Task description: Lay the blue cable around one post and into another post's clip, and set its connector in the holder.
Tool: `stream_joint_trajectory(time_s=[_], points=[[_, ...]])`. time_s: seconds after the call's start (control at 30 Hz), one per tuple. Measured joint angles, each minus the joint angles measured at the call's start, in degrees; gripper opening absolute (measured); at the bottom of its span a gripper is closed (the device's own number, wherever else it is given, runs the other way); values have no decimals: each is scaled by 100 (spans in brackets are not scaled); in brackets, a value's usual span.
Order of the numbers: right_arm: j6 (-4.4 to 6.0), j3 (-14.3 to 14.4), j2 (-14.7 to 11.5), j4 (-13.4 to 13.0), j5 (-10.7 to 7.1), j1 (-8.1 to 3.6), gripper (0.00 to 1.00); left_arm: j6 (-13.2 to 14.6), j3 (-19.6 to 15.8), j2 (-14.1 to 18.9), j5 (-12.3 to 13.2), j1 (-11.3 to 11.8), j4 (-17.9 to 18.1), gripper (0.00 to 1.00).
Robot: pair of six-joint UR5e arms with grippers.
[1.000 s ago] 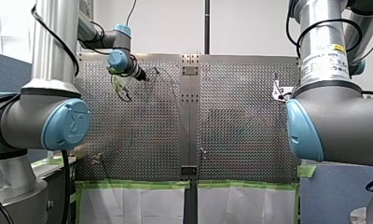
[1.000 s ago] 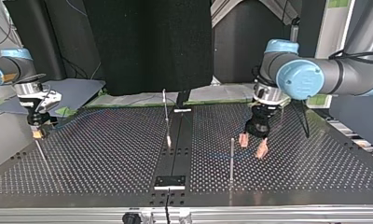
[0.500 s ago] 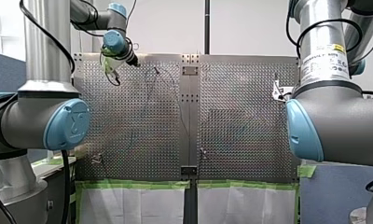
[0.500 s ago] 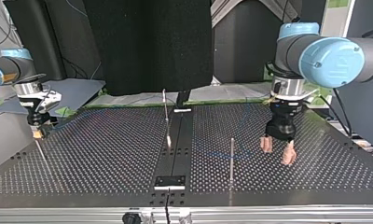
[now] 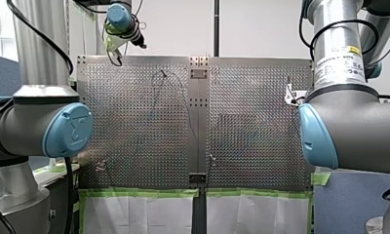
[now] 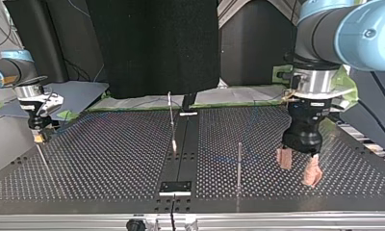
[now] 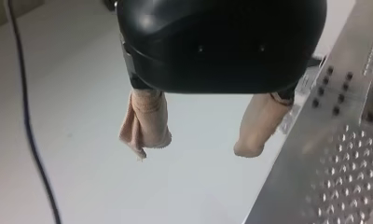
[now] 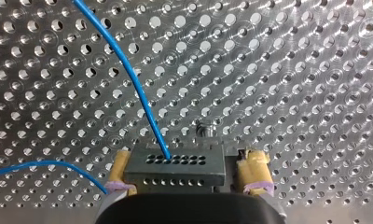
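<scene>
The blue cable (image 8: 138, 93) runs over the perforated plate (image 8: 292, 70) into a grey connector block (image 8: 173, 165). My right gripper (image 8: 187, 175) is open, its yellow pads (image 8: 253, 172) standing on either side of the block, one with a small gap. In the top view that gripper (image 6: 39, 131) hangs low at the left. My left gripper (image 6: 299, 166) is open and empty, its beige fingers (image 7: 145, 123) past the plate's edge (image 7: 315, 163). In the front view it (image 5: 116, 48) is above the plate's far left corner. A thin post (image 6: 238, 163) stands beside it.
A second post (image 6: 171, 118) with a pale tip rises by the dark centre strip (image 6: 178, 166). Another thin rod (image 6: 42, 156) leans under my right gripper. Green tape (image 5: 139, 193) lines the plate's near edge in the front view. A black cord (image 7: 28, 126) hangs beside my left gripper.
My left gripper has travelled from over the plate's far-left part to past its far edge, nearer the top view's camera. It stayed open. My right arm has not moved.
</scene>
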Motion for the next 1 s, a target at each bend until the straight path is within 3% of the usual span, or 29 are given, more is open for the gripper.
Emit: stream_joint_trajectory(time_s=[0.5,0.77,1.0], points=[[0,0,0,0,0,0,100,873,78,-73,786,-237,-875,100],[0,0,0,0,0,0,100,1346,80,-91,793,-266,-1345,100],[0,0,0,0,0,0,100,1785,84,-252,514,-229,-1786,100]])
